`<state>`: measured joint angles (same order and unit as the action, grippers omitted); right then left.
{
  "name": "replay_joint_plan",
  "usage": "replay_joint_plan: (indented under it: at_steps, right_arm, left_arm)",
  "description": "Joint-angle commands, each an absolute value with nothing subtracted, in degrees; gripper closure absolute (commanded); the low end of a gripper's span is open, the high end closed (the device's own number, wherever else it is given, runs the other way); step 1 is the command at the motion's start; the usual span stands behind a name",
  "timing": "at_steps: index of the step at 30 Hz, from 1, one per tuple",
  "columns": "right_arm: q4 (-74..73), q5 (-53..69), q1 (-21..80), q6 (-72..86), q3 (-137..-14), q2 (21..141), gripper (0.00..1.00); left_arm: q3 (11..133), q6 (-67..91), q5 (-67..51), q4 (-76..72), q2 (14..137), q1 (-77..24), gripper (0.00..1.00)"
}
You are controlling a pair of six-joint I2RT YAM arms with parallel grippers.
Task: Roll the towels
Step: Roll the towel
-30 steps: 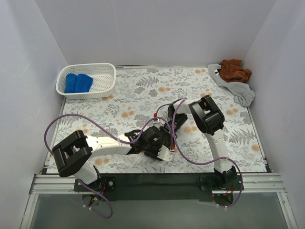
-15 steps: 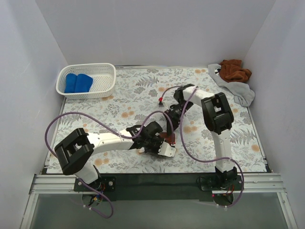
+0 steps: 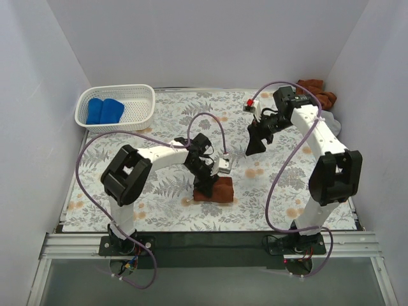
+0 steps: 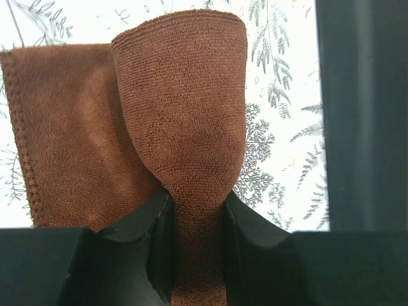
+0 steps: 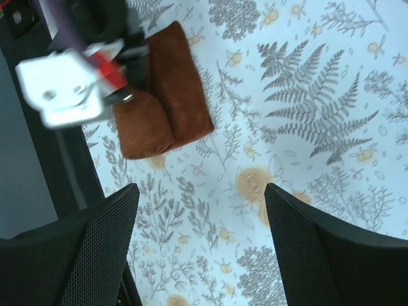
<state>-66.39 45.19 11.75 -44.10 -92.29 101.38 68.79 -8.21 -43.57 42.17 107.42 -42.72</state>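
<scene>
A rust-brown towel [image 3: 217, 190] lies as a thick folded bundle near the table's front middle. My left gripper [image 3: 205, 178] is shut on one fold of it. In the left wrist view that fold [image 4: 182, 102] stands pinched between the black jaws of the left gripper [image 4: 197, 220]. My right gripper [image 3: 254, 145] hangs open above the table, behind and to the right of the bundle, with nothing between its fingers. In the right wrist view the same brown towel [image 5: 167, 95] shows beyond the open right gripper [image 5: 201, 191]. Two rolled blue towels [image 3: 104, 110] lie in the basket.
The white perforated basket [image 3: 143, 95] stands at the back left. Another rust-brown towel [image 3: 313, 85] and a light grey one [image 3: 330, 122] lie crumpled in the back right corner, partly behind my right arm. Purple cables loop over the floral tablecloth [image 3: 159, 134].
My right gripper has opened and pulled away toward the back right. My left gripper has closed on the brown towel, which now shows as a bundle on the table.
</scene>
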Motion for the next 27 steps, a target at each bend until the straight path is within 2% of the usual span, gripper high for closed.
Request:
replay_joint_plan:
  at_steps: [1,4,11,17,22,27]
  right_arm:
    - [-64.7,42.4,12.2,-45.6,-86.4,94.8,0.29]
    - [-62.2,41.6,12.2,-45.6,-82.5,90.3,0.31]
    - [-55.2,37.7,17.0,-42.5,-72.0,84.9,0.43]
    - [-42.8,27.4,30.0,-37.7,-66.1,81.6,0.48]
    - [-33.1,19.9,41.0,-36.5,-61.8,81.5,0.47]
    - [-28.8,16.4,48.5,-37.3,-60.6,85.3,0.37]
  left_arm:
    - [72.9,-8.8,-49.7,53.4,113.4,-39.4,0.97]
    - [75.7,-9.9,-51.7,56.2,118.0,-37.3,0.96]
    - [80.8,-11.5,-53.3,59.8,124.7,-34.1,0.94]
    - [85.3,-11.9,-54.1,63.1,130.0,-33.8,0.92]
    - [88.0,-12.1,-54.8,64.4,132.9,-33.8,0.91]
    - [89.8,-11.8,-55.7,64.9,135.2,-33.4,0.85]
